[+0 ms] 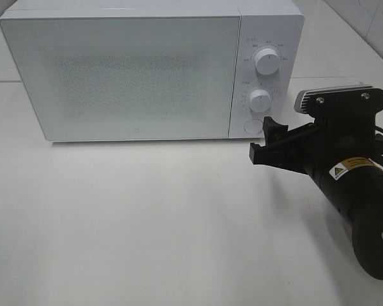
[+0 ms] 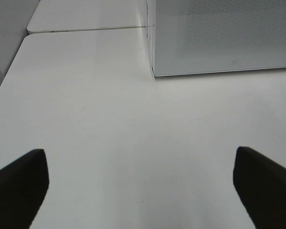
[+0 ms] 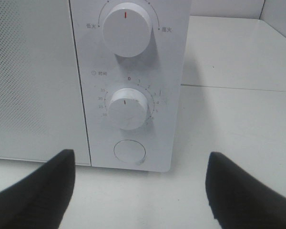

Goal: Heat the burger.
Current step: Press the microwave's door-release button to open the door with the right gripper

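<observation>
There is one white box-shaped microwave oven (image 1: 127,70) with smooth matte walls. Its wide door (image 1: 115,73) is closed, and the window is covered by a fine grey dot pattern, so the inside is not visible. On the control panel at the right of the door I count two round white knobs, an upper knob (image 1: 267,62) with a red mark and a lower knob (image 1: 259,101) with a black mark and printed numbers around it. Under them is one flat round white button (image 1: 253,125). The oven stands on one smooth white table (image 1: 147,223).

Two grippers are in view, both of black hard material with blunt fingers.

The right gripper (image 1: 263,140) is close in front of the microwave's control panel, at the height of the round button. Its jaws are spread wide and nothing is between them.

The left gripper (image 2: 140,157) shows only in its own wrist view. It is well in front of the microwave's lower left corner, over bare table. Its jaws are also spread wide and it holds nothing.

The burger is in none of the three views. I cannot tell if it is behind the closed door of the microwave, so I cannot give its place relative to either gripper.
</observation>
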Action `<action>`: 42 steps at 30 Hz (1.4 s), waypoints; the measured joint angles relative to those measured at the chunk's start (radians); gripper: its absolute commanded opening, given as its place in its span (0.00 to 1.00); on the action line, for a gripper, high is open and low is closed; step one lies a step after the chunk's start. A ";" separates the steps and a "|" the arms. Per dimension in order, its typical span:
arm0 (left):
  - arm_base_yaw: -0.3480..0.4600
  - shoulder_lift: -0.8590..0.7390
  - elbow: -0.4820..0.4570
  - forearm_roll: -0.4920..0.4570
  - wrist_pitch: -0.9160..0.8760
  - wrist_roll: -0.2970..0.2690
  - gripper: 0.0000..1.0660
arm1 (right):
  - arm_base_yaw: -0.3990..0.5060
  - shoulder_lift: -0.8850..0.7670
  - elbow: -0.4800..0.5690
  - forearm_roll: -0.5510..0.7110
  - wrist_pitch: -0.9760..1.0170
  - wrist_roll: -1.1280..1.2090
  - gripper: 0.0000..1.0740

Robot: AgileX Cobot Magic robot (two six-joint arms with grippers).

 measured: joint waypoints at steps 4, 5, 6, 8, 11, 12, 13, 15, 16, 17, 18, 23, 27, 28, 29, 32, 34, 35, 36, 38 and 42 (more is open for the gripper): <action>0.000 0.000 0.000 0.000 0.000 0.000 0.92 | 0.000 0.000 -0.003 0.000 0.000 0.014 0.69; 0.000 0.000 0.000 0.000 0.000 0.000 0.92 | 0.000 0.000 -0.003 0.000 0.000 0.039 0.68; 0.000 0.000 0.000 0.000 0.000 0.000 0.92 | 0.000 0.000 -0.003 0.000 0.000 0.056 0.68; 0.000 0.000 0.000 0.000 0.000 0.000 0.92 | 0.000 0.000 -0.003 0.000 0.000 0.089 0.66; 0.000 0.000 0.000 0.000 0.000 0.000 0.92 | 0.000 0.000 -0.003 0.000 0.000 0.134 0.62; 0.000 0.000 0.000 0.000 0.000 0.000 0.92 | 0.000 0.000 -0.003 0.000 0.000 0.134 0.62; 0.000 0.000 0.000 0.000 0.000 0.000 0.92 | 0.000 0.000 -0.003 0.000 0.000 0.163 0.57; 0.000 0.000 0.000 0.000 0.000 0.000 0.92 | 0.000 0.000 -0.003 0.000 0.000 0.217 0.50; 0.000 0.000 0.000 0.000 0.000 0.000 0.92 | 0.000 0.000 -0.003 0.000 0.000 0.252 0.46; 0.000 0.000 0.000 0.000 0.000 0.000 0.92 | 0.000 0.000 -0.003 0.000 0.000 0.252 0.46; 0.000 0.000 0.000 0.000 0.000 0.000 0.92 | 0.000 0.000 -0.003 0.000 0.000 0.355 0.37; 0.000 0.000 0.000 0.000 0.000 0.000 0.92 | 0.000 0.000 -0.003 0.000 0.002 0.620 0.19; 0.000 0.000 0.000 0.000 0.000 0.000 0.92 | 0.000 0.000 -0.003 0.000 0.033 0.931 0.00; 0.000 0.000 0.000 0.000 0.000 0.000 0.92 | 0.000 0.000 -0.003 0.000 0.041 1.053 0.00; 0.000 0.000 0.000 0.000 0.000 0.000 0.92 | 0.000 0.000 -0.003 0.000 0.041 1.053 0.00; 0.000 0.000 0.000 0.000 0.000 0.000 0.92 | 0.000 0.000 -0.003 0.000 0.054 1.230 0.00; 0.000 0.000 0.000 0.000 0.000 0.000 0.92 | 0.000 0.000 -0.003 0.000 0.056 1.264 0.00; 0.000 0.000 0.000 0.000 0.000 0.000 0.92 | 0.000 0.000 -0.003 0.000 0.070 1.314 0.00; 0.000 0.000 0.000 0.000 0.000 0.000 0.92 | 0.000 0.000 -0.003 0.000 0.094 1.337 0.00; 0.000 0.000 0.000 0.000 0.000 0.000 0.92 | 0.000 0.000 -0.003 0.000 0.107 1.343 0.00; 0.000 0.000 0.000 0.000 0.000 0.000 0.92 | 0.000 0.000 -0.003 0.004 0.145 1.359 0.00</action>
